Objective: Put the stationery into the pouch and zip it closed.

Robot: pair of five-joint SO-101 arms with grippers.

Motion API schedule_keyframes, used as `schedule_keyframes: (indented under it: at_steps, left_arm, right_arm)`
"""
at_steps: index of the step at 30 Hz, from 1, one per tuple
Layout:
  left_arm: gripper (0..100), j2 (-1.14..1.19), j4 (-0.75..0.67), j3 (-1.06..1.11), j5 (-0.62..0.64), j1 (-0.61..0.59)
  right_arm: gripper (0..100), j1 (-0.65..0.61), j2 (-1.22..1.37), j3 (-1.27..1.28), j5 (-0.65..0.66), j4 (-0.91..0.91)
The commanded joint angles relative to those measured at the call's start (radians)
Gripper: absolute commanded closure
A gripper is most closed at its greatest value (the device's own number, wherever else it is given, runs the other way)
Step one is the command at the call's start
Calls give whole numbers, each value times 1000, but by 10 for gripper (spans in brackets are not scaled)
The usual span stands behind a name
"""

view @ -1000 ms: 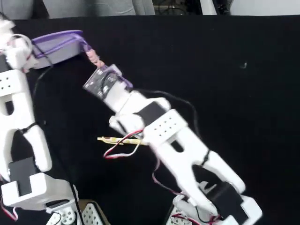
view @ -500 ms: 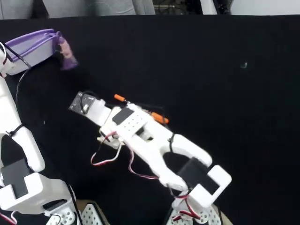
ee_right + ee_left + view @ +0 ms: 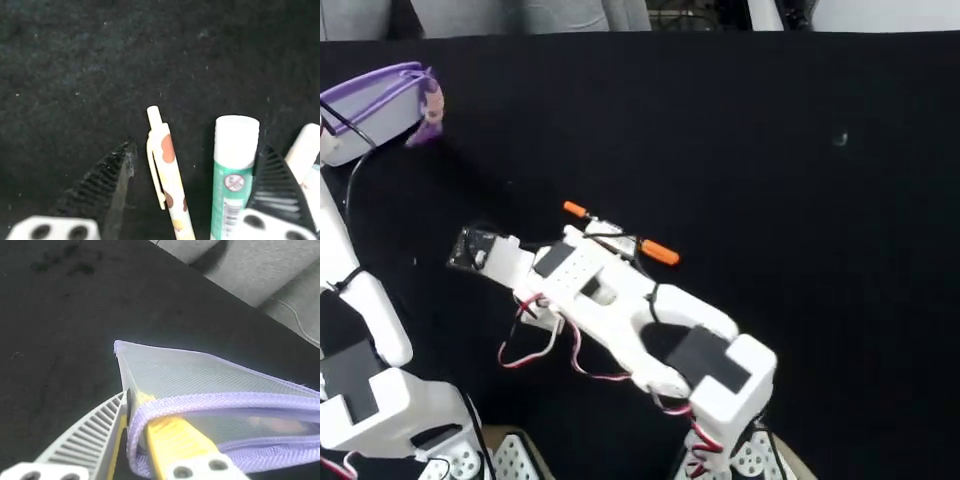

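The mesh pouch [image 3: 375,95] with a purple zip edge is held up at the table's far left. My left gripper [image 3: 137,412] is shut on its corner, and the purple edge [image 3: 210,402] runs across the fingers. A pink pull [image 3: 432,100] hangs from the pouch's end. My right arm [image 3: 620,300] lies low over the table's middle. Its gripper [image 3: 199,152] is open just above the cloth, with a brown-spotted pen [image 3: 167,185] and a green-and-white glue stick [image 3: 232,170] between the fingers. An orange pen [image 3: 655,250] sticks out from behind that arm.
Another white item [image 3: 306,147] lies just outside the right gripper's finger. The table [image 3: 800,200] is covered in black cloth. The arm bases stand at the near edge, with loose red and white wires [image 3: 545,345] by the right arm.
The right arm pulled back from the pouch's pull and folded down low over the stationery. The left arm carried the pouch farther left.
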Motion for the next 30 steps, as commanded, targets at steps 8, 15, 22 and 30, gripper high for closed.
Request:
schedule_keyframes:
  at_steps: [8,15,22,30]
  left_arm:
    - [972,-6,-31,-33,3,-1]
    - [972,-6,-31,-33,5,-1]
    - [972,-8,-31,-33,5,19]
    - [972,-8,-23,-38,5,85]
  right_arm:
    - [887,20,134,-239,18,166]
    - [985,66,168,-297,17,201]
    - [988,181,166,-437,12,333]
    - [988,281,153,-638,11,474]
